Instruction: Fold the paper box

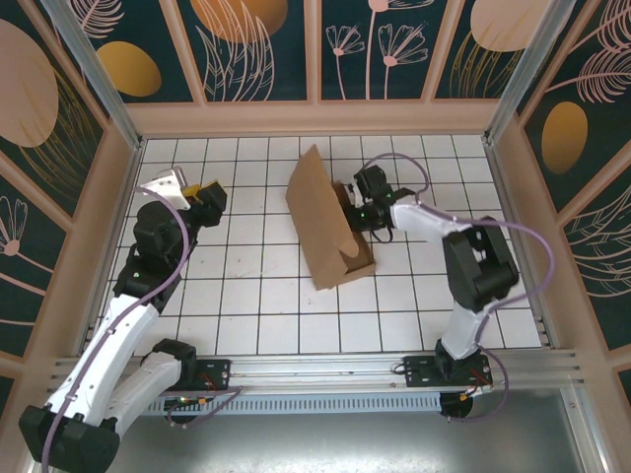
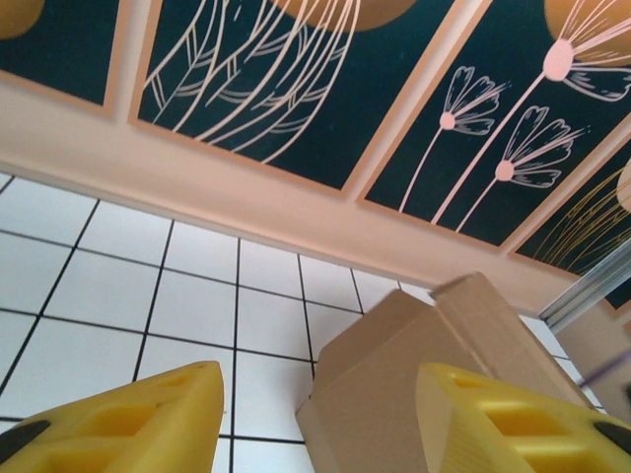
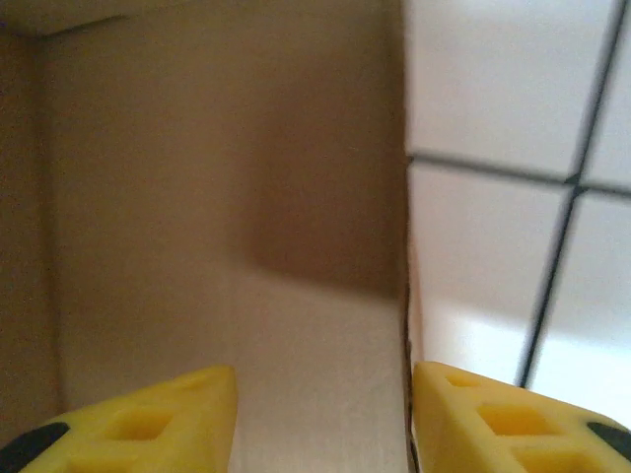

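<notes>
The plain brown cardboard paper box [image 1: 327, 222] sits mid-table, half formed, with one tall panel standing up at a tilt. It rests on the white, black-gridded table [image 1: 246, 296]. Its long axis runs from the far side toward the near side, drifting a little to the right.

The yellow-fingered right end effector [image 1: 357, 202] is the nearer one by a long way, tucked against the box's right flank toward the far end. In its wrist view the jaws stand spread with nothing pinched. Cardboard lies straight ahead, and a wall's edge runs down just inside the right-hand finger [image 3: 513, 424], with bare tile beyond it.

The left end effector [image 1: 205, 197] sits well apart, out to the box's left. Its jaws are also spread and empty, and from its wrist the box [image 2: 424, 365] lies ahead and off to the right.

So the next move looks like the right arm's. The box is directly in front of it, and a small shift should set that wall edge between the fingers or press the panel inward. The left arm would have to cross open tiles rightward to brace the other side.
</notes>
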Robot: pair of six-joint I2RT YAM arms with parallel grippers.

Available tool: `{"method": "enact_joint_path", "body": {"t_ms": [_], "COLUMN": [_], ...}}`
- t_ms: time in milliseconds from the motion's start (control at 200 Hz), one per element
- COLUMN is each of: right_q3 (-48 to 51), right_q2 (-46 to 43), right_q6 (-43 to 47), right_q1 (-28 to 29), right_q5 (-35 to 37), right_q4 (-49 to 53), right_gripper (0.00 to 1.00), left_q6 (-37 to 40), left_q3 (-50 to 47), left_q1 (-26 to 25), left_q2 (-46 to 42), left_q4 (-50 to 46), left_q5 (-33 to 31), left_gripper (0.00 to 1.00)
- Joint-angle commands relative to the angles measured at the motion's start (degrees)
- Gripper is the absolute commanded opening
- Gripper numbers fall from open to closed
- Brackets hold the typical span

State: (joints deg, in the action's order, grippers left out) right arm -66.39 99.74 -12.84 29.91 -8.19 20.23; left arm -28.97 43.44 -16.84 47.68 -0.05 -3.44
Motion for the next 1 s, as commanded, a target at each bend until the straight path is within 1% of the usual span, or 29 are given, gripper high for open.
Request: {"method": "enact_joint_path", "body": {"t_ms": [0, 40, 80, 170, 240, 350, 450, 550, 666, 756, 906, 996], "right_q3": [3.67, 2.68, 0.98, -1.28, -6.22, -15.72, -19.94, -22.89, -26.27, -29.54, -31.33, -31.66], "right_q2": [-5.70, -5.52, -5.18, -4.97, -2.75, 1.51, 3.69, 6.25, 9.13, 11.74, 13.64, 14.12], "right_q6": [-5.36, -3.97, -1.56, 5.37, 8.44, 12.29, 16.66, 19.43, 20.31, 20.86, 20.59, 20.40], "right_q1": [5.23, 6.40, 7.28, 8.56, 8.91, 10.55, 12.22, 12.44, 12.43, 13.03, 14.16, 14.54], "right_q5": [-5.48, -5.98, -5.00, -2.97, -2.25, -5.03, -9.11, -9.85, -11.96, -13.40, -12.56, -12.47], "right_q4": [-4.59, -2.48, -0.33, 0.87, 3.86, 8.85, 9.42, 10.45, 10.93, 12.10, 11.47, 11.18], "right_gripper": [0.53, 0.54, 0.55, 0.57, 0.57, 0.56, 0.56, 0.55, 0.56, 0.55, 0.55, 0.55], "left_q6": [-1.28, -1.40, -1.49, -2.18, -2.63, -2.69, -3.28, -2.98, -2.35, -1.76, -0.72, -1.24], "left_q3": [-0.33, -0.29, -0.29, -0.70, -0.75, 0.06, -0.02, 1.17, 3.38, 3.88, 8.40, 8.34], "left_q1": [-0.08, -0.07, -0.04, -0.08, -0.04, -0.02, -0.08, -0.04, -0.09, -0.09, -0.95, -1.20], "left_q2": [0.56, 0.89, 1.22, 1.71, 2.21, 2.13, 0.36, -0.24, 1.87, 3.05, 9.51, 11.17], "left_q4": [1.70, 1.81, 1.81, 2.14, 2.18, -0.04, -1.52, -2.57, -5.18, -4.59, -9.21, -8.52], "left_q5": [1.45, 1.75, 1.90, 2.51, 3.22, 2.56, 1.73, 5.33, 9.33, 14.22, 21.46, 24.38], "left_gripper": [0.55, 0.55, 0.55, 0.55, 0.55, 0.56, 0.55, 0.55, 0.55, 0.55, 0.57, 0.60]}}
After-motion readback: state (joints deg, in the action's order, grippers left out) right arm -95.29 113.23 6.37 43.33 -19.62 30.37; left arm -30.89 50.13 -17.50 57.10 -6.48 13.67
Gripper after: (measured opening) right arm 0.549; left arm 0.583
